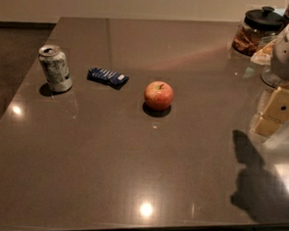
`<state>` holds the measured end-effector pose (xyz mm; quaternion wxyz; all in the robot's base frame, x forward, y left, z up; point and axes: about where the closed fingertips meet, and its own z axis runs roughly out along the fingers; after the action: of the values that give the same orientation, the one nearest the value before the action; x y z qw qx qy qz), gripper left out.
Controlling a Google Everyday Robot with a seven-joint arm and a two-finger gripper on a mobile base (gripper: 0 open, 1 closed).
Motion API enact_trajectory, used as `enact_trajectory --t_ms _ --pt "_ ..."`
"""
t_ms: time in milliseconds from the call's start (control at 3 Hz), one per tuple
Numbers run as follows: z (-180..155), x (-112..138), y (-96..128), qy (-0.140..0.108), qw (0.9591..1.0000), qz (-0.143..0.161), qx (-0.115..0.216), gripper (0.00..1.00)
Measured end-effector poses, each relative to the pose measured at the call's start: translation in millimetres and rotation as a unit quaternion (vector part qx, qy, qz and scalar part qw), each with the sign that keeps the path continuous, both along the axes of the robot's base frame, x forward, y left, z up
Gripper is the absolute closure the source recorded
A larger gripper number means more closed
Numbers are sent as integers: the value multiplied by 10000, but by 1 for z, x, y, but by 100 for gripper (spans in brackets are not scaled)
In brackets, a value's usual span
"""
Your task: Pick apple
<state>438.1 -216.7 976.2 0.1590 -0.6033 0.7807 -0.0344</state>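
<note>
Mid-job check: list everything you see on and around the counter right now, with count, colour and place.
apple: one, red with a yellowish patch, middle of the counter, standing alone
soda can: one, silver-white, upright, left side of the counter
packet: one, blue, lying flat between the soda can and the apple
jar: one, clear glass with a black lid, brownish contents, back right
counter: one, dark grey and glossy, fills most of the view
gripper: one, cream and white, at the right edge of the view, over the counter, well apart from the apple
</note>
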Motion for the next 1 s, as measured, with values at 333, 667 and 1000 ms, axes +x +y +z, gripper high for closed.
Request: enact_trajectory --t_ms 333,667,1000 --pt "1 2 2 -22 10000 8 23 0" --pt "-3 16 15 79 9993 112 358 0" --pt "-15 43 35 303 9946 258 961 0"
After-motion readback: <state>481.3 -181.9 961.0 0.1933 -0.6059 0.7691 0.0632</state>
